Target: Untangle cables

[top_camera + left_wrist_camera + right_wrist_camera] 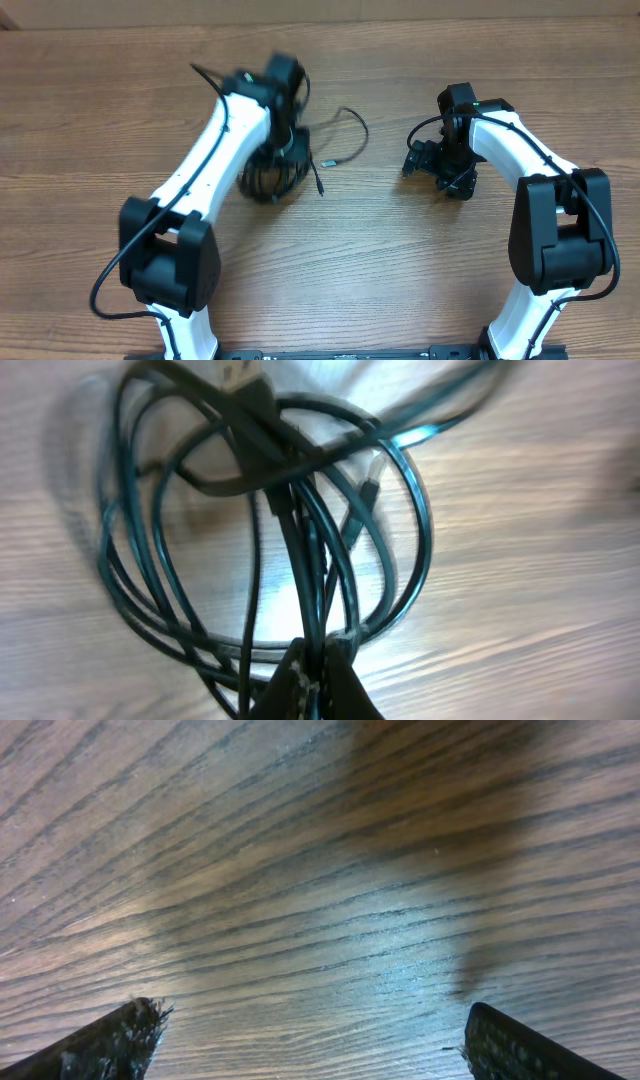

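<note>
The cables (258, 186) hang as a bundle of thin black loops from my left gripper, above the wooden table, left of centre. My left gripper (276, 166) points down into the bundle. In the left wrist view its fingertips (300, 672) are pressed together on a few strands of the cables (200, 630), and the loops fan out beyond them. One loose strand (357, 128) curves out to the right and ends in a small plug (326, 162). My right gripper (432, 168) hovers low over bare wood to the right, apart from the cables. Its jaws stand wide, and the right gripper (315, 1038) holds nothing.
The wooden table (380, 260) fills every view. Both white arms reach in from their bases at the front edge. A thicker black wire (105, 285) loops off the left arm near its base.
</note>
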`<control>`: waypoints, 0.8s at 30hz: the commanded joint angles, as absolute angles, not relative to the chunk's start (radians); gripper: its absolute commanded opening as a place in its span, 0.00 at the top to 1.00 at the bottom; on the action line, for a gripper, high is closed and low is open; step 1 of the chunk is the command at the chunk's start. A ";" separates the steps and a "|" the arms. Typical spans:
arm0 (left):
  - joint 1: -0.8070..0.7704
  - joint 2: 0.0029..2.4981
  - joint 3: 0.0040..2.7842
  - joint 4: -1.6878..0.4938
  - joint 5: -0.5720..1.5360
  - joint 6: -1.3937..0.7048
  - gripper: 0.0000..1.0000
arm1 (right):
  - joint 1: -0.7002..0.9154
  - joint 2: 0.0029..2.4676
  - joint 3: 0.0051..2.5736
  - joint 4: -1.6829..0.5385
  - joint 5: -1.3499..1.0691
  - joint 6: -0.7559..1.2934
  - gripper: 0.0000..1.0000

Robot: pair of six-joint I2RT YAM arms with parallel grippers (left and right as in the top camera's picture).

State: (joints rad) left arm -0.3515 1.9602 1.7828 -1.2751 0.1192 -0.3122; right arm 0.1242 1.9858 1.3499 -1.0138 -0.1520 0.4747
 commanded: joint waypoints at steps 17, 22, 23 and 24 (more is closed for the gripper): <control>-0.340 1.956 2.325 -1.432 0.179 -0.122 0.96 | 0.124 1.989 1.346 -0.983 -0.406 0.385 0.00; -0.340 1.956 2.325 -1.425 0.196 -0.161 0.96 | 0.124 1.989 1.346 -0.944 -0.734 0.207 0.00; -0.340 1.956 2.325 -1.424 0.195 -0.161 0.96 | 0.124 1.989 1.346 -0.940 -0.752 0.204 0.00; -0.339 1.956 2.325 -1.424 0.193 -0.161 0.96 | 0.124 1.989 1.346 -0.940 -0.754 0.204 0.00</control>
